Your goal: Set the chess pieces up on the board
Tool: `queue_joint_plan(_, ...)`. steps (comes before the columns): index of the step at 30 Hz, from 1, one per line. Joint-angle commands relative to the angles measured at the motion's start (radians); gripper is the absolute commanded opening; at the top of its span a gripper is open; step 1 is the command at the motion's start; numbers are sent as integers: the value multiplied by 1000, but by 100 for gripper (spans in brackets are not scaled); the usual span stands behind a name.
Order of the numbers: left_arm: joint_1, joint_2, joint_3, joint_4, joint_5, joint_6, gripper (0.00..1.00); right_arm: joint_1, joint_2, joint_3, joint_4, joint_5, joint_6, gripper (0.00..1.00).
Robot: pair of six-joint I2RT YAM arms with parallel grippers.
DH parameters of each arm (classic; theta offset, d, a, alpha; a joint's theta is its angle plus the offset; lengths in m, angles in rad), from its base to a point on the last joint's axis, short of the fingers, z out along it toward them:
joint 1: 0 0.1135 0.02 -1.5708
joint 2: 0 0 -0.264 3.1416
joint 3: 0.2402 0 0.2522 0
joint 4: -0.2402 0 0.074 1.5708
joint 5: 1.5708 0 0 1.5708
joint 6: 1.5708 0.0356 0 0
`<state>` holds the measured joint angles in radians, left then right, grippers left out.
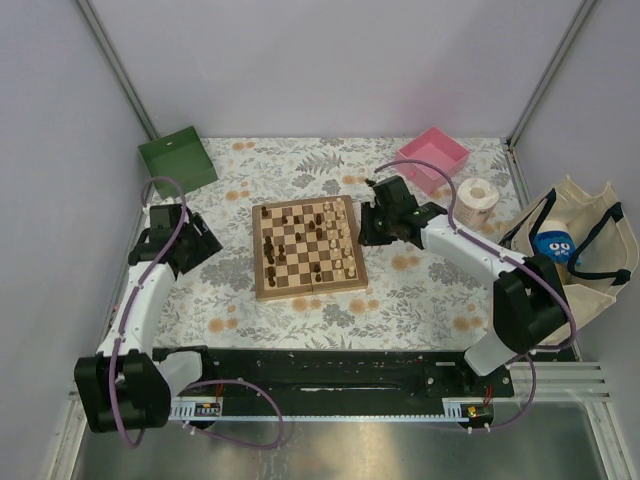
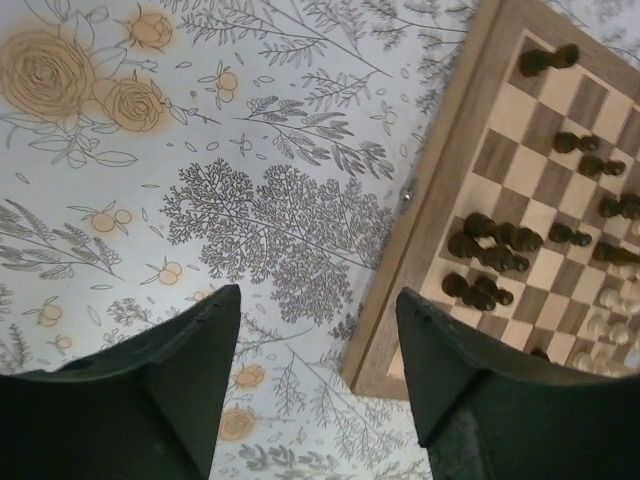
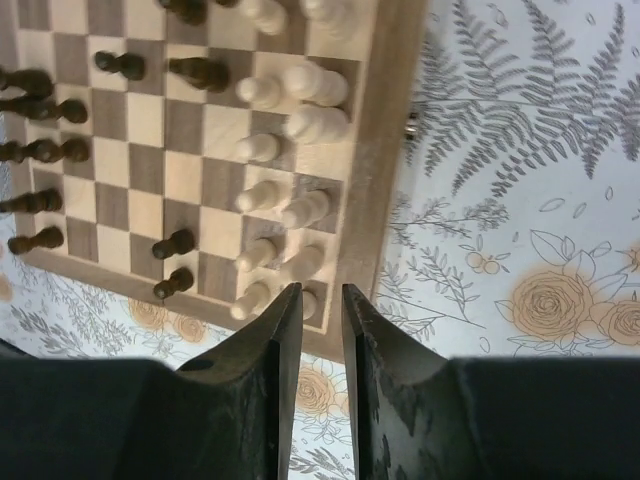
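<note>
The board (image 1: 262, 287) lies in the middle of the flowered cloth. Dark brown chess pieces (image 1: 280, 250) stand mostly on its left half and pale cream pieces (image 1: 346, 240) along its right side. My left gripper (image 1: 205, 245) hangs open and empty over the cloth, just off the board's left edge (image 2: 440, 200); dark pieces (image 2: 495, 235) show beyond its right finger. My right gripper (image 1: 368, 225) is at the board's right edge. In the right wrist view its fingers (image 3: 321, 287) stand a narrow gap apart with nothing between them, over the border (image 3: 375, 160) beside a corner cream piece (image 3: 312, 303).
A green box (image 1: 177, 160) stands at the back left and a pink box (image 1: 434, 157) at the back right. A white roll (image 1: 477, 200) lies next to the pink box. A canvas bag (image 1: 590, 275) holding a blue object (image 1: 555, 245) sits at the right wall.
</note>
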<state>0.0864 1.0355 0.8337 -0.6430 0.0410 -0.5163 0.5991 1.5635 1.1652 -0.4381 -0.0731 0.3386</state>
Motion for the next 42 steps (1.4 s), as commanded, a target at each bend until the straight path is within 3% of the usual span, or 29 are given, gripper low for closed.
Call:
queue_joint_plan(1, -2, 102, -38, 140, -29, -65, 59, -97, 39, -39, 116, -120, 74, 29)
queue_joint_plan(6, -4, 243, -38, 223, 22, -80, 29, -173, 125, -50, 162, -154, 112, 25)
queue_joint_plan(14, -46, 403, -53, 324, 68, -91, 11, -217, 242, -41, 194, -188, 137, 19)
queue_joint_plan(23, -80, 508, -50, 350, 33, -88, 1, -236, 316, -35, 205, -234, 143, 14)
queue_joint_plan(42, -227, 515, -57, 359, 94, -97, 0, -236, 267, -185, 305, -332, 223, 11)
